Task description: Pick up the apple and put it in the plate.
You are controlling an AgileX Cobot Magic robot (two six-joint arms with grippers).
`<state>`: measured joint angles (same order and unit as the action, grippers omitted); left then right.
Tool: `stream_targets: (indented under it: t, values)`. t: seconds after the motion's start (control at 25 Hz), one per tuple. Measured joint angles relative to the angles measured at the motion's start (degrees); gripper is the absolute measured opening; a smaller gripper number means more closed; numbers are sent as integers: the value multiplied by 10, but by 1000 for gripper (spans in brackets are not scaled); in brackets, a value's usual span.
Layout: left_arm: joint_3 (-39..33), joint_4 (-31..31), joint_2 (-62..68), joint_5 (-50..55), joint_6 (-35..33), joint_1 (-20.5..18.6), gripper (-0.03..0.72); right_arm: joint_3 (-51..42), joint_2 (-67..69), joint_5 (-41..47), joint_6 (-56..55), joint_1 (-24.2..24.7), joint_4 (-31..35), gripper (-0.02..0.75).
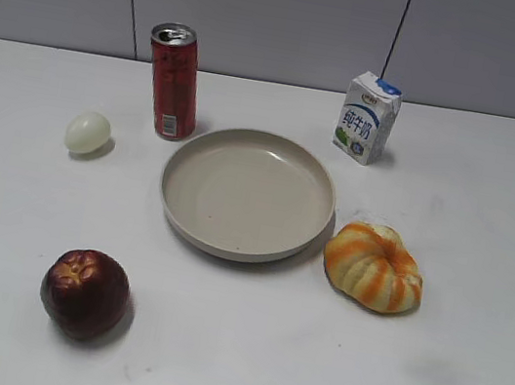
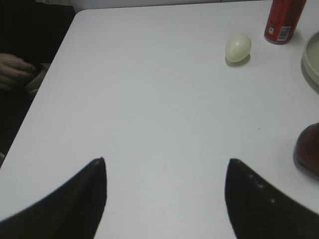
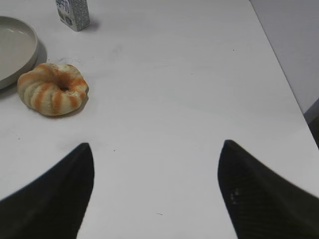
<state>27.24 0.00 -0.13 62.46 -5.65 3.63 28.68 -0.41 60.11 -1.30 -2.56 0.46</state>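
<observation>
The dark red apple (image 1: 85,292) sits on the white table at the front left, stem dimple up. A sliver of it shows at the right edge of the left wrist view (image 2: 309,149). The beige plate (image 1: 184,215) lies empty in the middle of the table; its rim shows in the left wrist view (image 2: 310,59) and the right wrist view (image 3: 30,50). My left gripper (image 2: 167,162) is open and empty over bare table, left of the apple. My right gripper (image 3: 157,147) is open and empty, right of the ribbed bread roll. Neither arm shows in the exterior view.
A red can (image 1: 173,81) stands behind the plate at the left. A pale egg-shaped object (image 1: 87,133) lies left of it. A milk carton (image 1: 367,118) stands at the back right. An orange-and-cream ribbed bread roll lies right of the plate. The table edges show in both wrist views.
</observation>
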Motion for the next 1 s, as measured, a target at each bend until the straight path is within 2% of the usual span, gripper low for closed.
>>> stream_targets:
  t: [0.72, 1.0]
  values:
    - [0, 0, 0, -1, 0, 0, 562, 0, 0, 0, 0, 0, 0, 585]
    - [16, 0, 40, -46, 0, 0, 562, 0, 0, 0, 0, 0, 0, 585]
